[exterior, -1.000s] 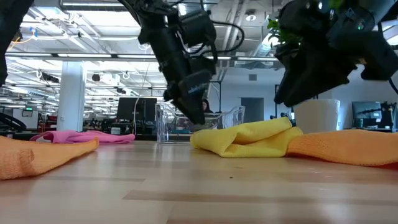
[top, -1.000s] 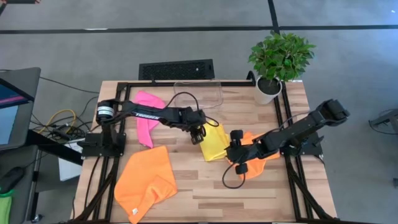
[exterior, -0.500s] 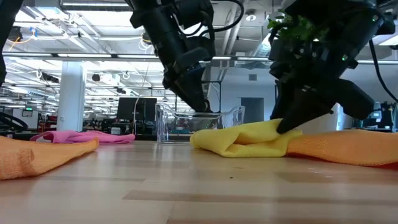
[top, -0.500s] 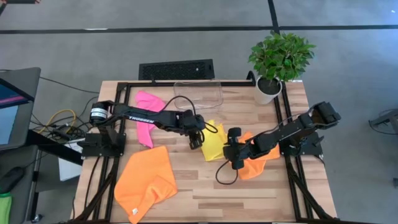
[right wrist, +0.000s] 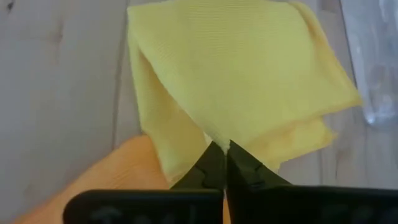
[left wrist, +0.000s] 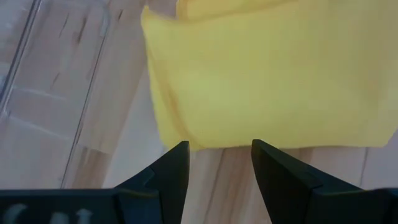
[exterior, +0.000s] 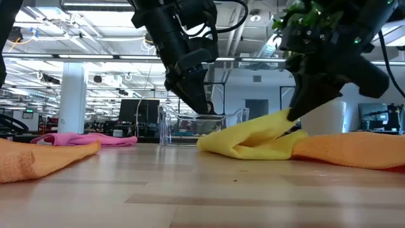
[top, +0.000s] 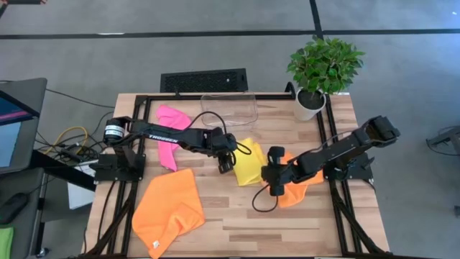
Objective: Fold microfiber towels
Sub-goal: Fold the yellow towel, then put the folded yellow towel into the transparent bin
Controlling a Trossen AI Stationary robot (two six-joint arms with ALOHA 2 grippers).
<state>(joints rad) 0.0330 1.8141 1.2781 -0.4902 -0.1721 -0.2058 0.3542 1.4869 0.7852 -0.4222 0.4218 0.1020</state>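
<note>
The yellow towel (top: 249, 162) lies folded over near the table's middle, its right part overlapping an orange towel (top: 300, 184). My right gripper (top: 272, 173) is shut on the yellow towel's right near part (exterior: 278, 126). My left gripper (top: 227, 162) hovers open at the yellow towel's left edge (left wrist: 186, 140), fingertips on either side of bare wood just short of it. A second orange towel (top: 169, 208) lies crumpled at the near left. A pink towel (top: 171, 129) lies at the far left. My right gripper pinches the yellow towel's top layer (right wrist: 214, 138) between its two fingertips, near the corner that lies toward the orange towel. The fingers slant down from the table's right side. The pinched cloth is drawn up into a small tent (exterior: 272, 125); the rest lies on the table.
A clear plastic bin (top: 230, 108) stands at the far edge behind the yellow towel. A potted plant (top: 323, 72) is at the far right corner. Bare wood lies along the near edge (top: 237, 223) between the two orange towels.
My right gripper has come down onto the yellow towel, shut on it and risen a little, drawing that part of the towel up while the rest stays flat. My left gripper has shifted slightly toward the near edge, still open.
</note>
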